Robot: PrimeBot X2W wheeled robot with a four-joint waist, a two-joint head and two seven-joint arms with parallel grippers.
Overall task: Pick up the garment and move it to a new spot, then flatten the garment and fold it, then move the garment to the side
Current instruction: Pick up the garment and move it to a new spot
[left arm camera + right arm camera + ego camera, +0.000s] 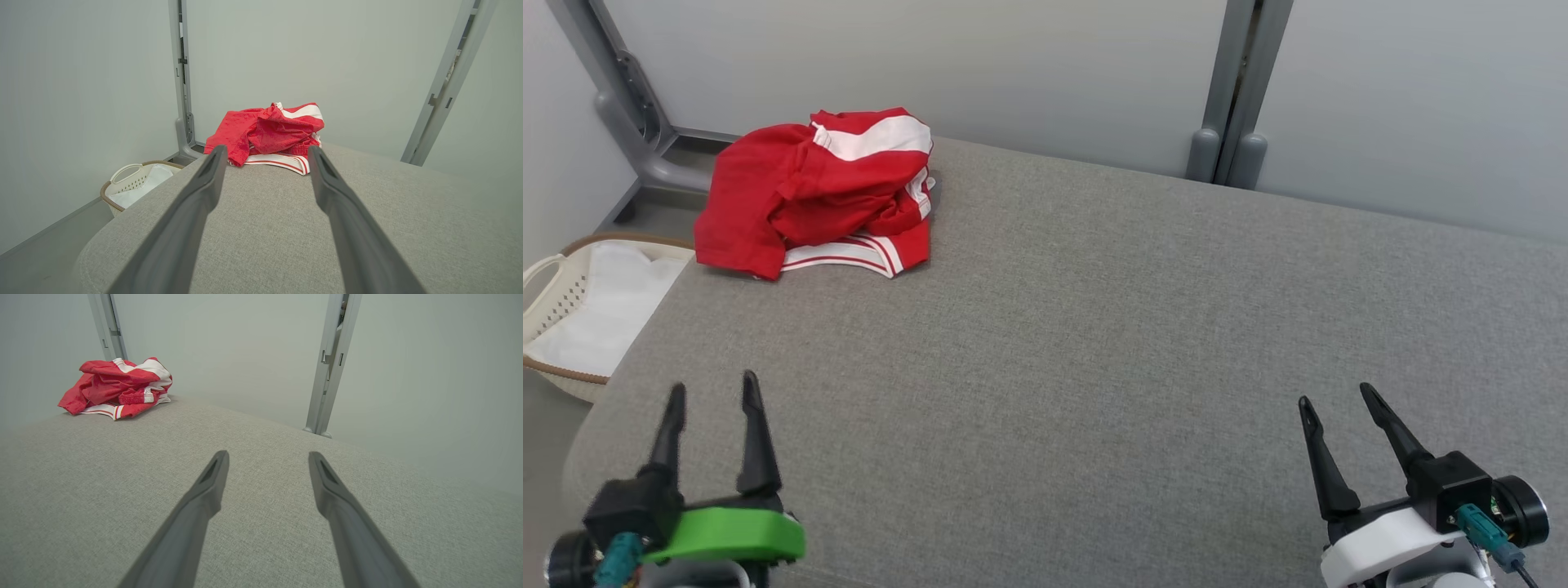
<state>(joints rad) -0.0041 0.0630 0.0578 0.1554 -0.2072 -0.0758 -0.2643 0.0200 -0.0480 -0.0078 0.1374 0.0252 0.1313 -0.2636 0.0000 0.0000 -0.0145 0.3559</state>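
Head view: we see both arms low, fingers pointing to 12 o'clock.
Left gripper (713, 384): 7 o'clock, jaws wide, empty.
Right gripper (1335, 395): 5 o'clock, jaws wide, empty.
Red garment (817, 192): bunched at 11 o'clock on grey cushion (1094, 327).

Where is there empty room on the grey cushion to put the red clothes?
The grey fabric surface is bare across its middle, between the open left gripper and open right gripper, and along the right side. Only the far left corner is crowded: the crumpled red, white-striped garment lies there. The white plastic basket sits off the left edge.
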